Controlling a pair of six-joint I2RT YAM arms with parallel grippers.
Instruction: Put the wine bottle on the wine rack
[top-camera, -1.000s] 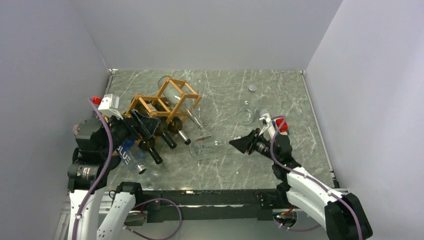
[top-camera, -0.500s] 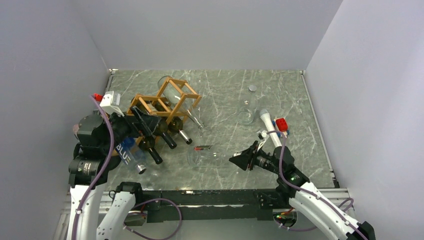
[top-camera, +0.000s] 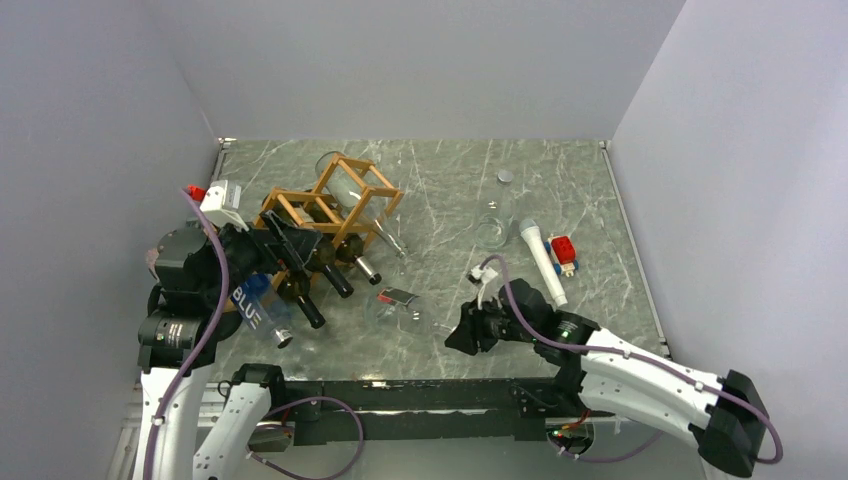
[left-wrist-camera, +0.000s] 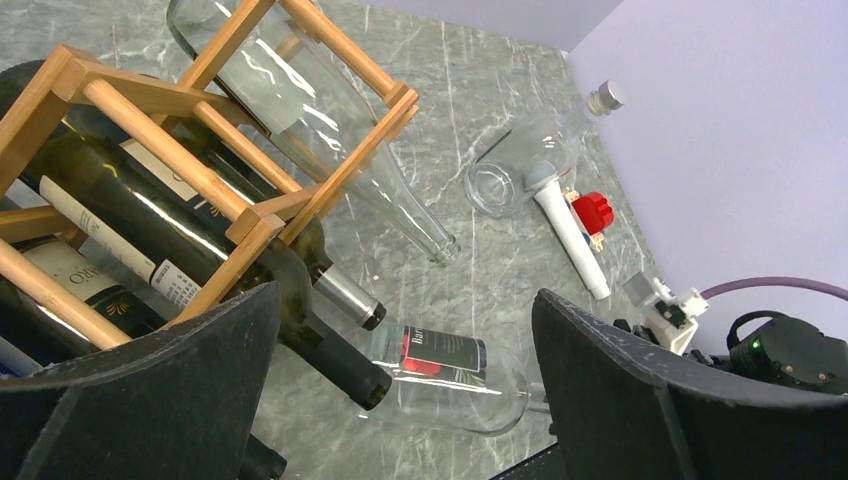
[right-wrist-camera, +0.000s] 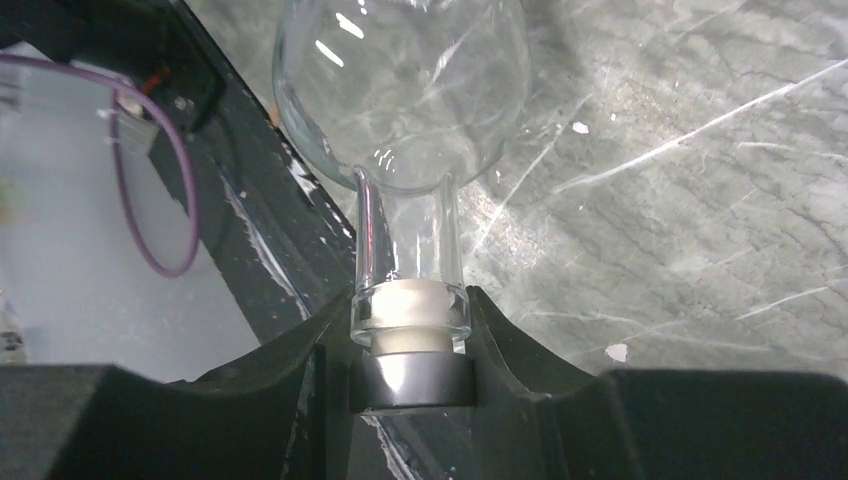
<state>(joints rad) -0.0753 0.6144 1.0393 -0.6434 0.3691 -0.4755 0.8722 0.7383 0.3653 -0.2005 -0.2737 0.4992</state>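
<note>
Right gripper (right-wrist-camera: 410, 345) pinches the capped neck of the clear wine bottle (right-wrist-camera: 400, 80). Bottle is held tilted low over the surface (top-camera: 450, 180), near the front edge, short of the wine rack (left-wrist-camera: 255, 228). The neck hold probably lets it go in base-first. Left gripper (left-wrist-camera: 405, 295) is spread beside the rack, perhaps to steady it.

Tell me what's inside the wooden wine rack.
A clear glass bottle lies in the top cell of the wine rack. Dark labelled bottles fill the lower cells, necks sticking out. The left gripper covers the rack's near end, so their exact count is hidden.
</note>
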